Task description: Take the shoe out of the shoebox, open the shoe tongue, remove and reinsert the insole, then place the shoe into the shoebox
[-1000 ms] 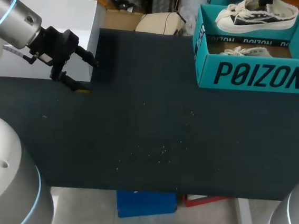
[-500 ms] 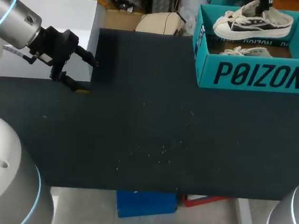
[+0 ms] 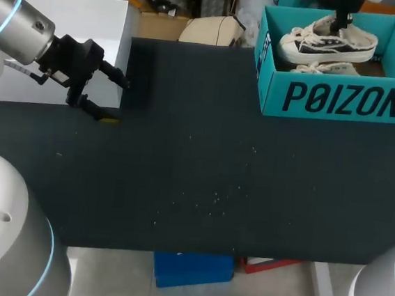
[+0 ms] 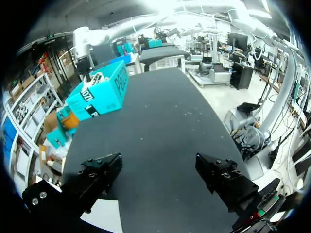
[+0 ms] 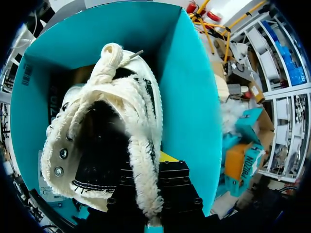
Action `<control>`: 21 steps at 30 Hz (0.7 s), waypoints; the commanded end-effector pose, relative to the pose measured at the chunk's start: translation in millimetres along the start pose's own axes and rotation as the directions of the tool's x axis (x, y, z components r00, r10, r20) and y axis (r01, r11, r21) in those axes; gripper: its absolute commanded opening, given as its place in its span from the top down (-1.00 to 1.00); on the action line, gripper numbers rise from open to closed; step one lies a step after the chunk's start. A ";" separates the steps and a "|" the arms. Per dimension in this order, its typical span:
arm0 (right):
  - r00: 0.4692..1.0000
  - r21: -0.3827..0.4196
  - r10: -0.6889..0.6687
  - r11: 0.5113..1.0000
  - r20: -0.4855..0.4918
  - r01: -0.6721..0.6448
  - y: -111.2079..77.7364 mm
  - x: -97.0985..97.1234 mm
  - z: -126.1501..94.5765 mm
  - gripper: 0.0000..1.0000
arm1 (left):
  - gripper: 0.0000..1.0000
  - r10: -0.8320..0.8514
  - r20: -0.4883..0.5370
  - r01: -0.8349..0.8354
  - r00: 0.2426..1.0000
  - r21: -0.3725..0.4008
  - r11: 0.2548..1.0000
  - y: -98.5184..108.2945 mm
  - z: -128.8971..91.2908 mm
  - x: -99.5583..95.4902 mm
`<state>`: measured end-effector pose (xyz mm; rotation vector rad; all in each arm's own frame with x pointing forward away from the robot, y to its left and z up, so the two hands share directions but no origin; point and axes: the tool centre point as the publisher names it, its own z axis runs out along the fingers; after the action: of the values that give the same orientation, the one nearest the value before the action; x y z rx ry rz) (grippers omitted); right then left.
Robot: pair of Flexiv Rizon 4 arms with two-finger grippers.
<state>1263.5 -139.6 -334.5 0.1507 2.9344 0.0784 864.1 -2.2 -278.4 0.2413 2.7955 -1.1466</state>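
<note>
A black-and-cream canvas shoe hangs low in the open teal shoebox at the table's far right. My right gripper comes down from above, shut on the shoe's frayed collar. In the right wrist view the shoe fills the space ahead of my right gripper, with the collar pinched between its fingers and the teal box walls all around. A second shoe lies on the box floor beneath. My left gripper sits at the table's left edge, open and holding nothing; far ahead of it stands the shoebox.
A white block stands at the far left corner, right beside my left gripper. The black tabletop stretches between the two arms, with a few pale specks near its middle.
The right gripper has lowered the shoe into the shoebox and shifted it slightly left. The left arm has not moved.
</note>
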 end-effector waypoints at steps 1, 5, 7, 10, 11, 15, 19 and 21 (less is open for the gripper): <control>1.000 -0.011 -0.004 1.000 0.005 0.004 -0.5 -5.7 18.7 1.00 | -1.00 0.001 0.003 -0.001 1.000 -0.001 1.000 0.5 1.3 0.7; 1.000 -0.014 -0.005 1.000 0.001 0.005 -0.8 -5.8 25.5 1.00 | -1.00 0.001 0.003 -0.001 1.000 -0.001 1.000 0.5 1.3 0.7; 1.000 -0.014 -0.005 1.000 -0.001 0.005 -1.4 -5.1 28.7 1.00 | -1.00 0.001 0.003 -0.001 1.000 -0.001 1.000 0.5 1.3 0.7; 1.000 -0.012 -0.002 1.000 -0.005 0.002 -2.5 -4.7 32.1 0.65 | -1.00 0.001 0.003 -0.001 1.000 -0.001 1.000 0.5 1.3 0.7; 1.000 -0.011 -0.001 1.000 -0.005 0.001 -2.5 -4.6 32.1 0.64 | -1.00 0.001 0.003 -0.001 1.000 -0.001 1.000 0.5 1.3 0.7; 1.000 -0.005 0.001 1.000 -0.003 -0.001 -4.0 -3.9 24.1 0.52 | -1.00 0.001 0.003 -0.001 1.000 -0.001 1.000 0.5 1.3 0.7; 1.000 0.002 0.003 1.000 0.004 -0.003 -7.9 -0.1 7.9 0.63 | -1.00 0.001 0.003 -0.001 1.000 -0.001 1.000 0.5 1.3 0.7; 1.000 0.009 0.007 1.000 0.011 -0.007 -10.8 3.1 -1.8 0.70 | -1.00 0.001 0.003 -0.001 1.000 -0.001 1.000 0.5 1.3 0.7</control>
<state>1269.2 -147.5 -352.4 0.1588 2.9209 0.0777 864.1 -2.2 -278.4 0.2413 2.7954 -1.1466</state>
